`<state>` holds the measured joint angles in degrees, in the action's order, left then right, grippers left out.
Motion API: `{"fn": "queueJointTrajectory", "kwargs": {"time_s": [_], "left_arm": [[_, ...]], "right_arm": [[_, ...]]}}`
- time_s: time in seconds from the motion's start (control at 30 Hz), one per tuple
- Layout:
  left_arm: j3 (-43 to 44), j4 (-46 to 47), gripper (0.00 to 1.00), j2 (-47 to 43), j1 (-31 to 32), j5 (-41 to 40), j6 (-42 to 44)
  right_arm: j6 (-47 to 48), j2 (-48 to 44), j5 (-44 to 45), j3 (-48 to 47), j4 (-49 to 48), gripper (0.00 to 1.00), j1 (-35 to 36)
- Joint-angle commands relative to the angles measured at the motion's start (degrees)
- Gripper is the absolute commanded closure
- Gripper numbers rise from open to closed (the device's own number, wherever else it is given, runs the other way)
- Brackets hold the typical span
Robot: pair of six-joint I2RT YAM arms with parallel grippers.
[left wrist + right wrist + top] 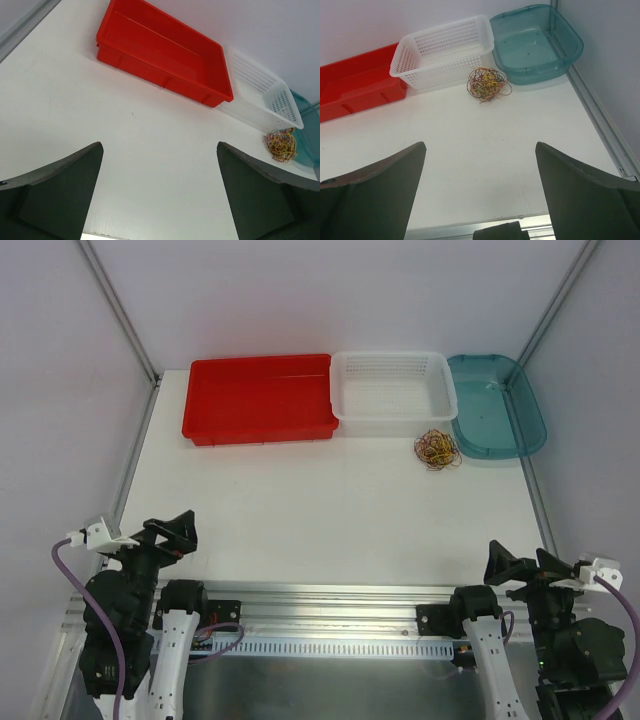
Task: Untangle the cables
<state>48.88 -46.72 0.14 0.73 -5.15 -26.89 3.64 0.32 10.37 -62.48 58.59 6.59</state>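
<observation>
Top external view is giving me the cables (437, 449) only as a small knotted clump, and I am not managing to separate single strands. They are lying on the table (300, 510) just in front of the white basket (390, 424), by its right corner, beside the teal tub (497, 410). The red tray (260, 400) is touching the basket's left side. The left wrist view is cutting off most of the tub. The left gripper (160, 145) and right gripper (480, 145) are both standing spread wide, holding nothing, well apart from the basket.

The cables (437, 449) by the basket (390, 426) are too fine to tell strand from strand; left of it, the tray (355, 85) is cut off in the right wrist view.
</observation>
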Motion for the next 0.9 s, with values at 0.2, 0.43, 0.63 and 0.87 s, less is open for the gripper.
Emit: {"fn": "queueJointTrajectory", "kwargs": {"time_s": [0.2, 0.43, 0.63, 0.87], "left_arm": [[-3.1, 0.7, 0.01, -2.5, -0.2, 0.8, -6.1], [-6.4, 0.8, 0.01, 4.6, -0.2, 3.8, -6.9], [-7.2, 2.1, 0.01, 12.8, -0.1, 7.5, -4.9], [-7.0, 5.7, 0.01, 25.2, -0.2, 15.9, 0.1]], "right_arm": [[-5.7, -2.7, -2.9, 1.7, -1.5, 0.03, -0.4], [-10.2, 11.3, -4.6, 0.9, -0.2, 0.03, -0.5], [-7.4, 18.9, -9.8, 2.7, -6.5, 0.03, -0.4], [-10.2, 35.7, -8.9, 5.4, -15.9, 0.03, -0.4]]}}
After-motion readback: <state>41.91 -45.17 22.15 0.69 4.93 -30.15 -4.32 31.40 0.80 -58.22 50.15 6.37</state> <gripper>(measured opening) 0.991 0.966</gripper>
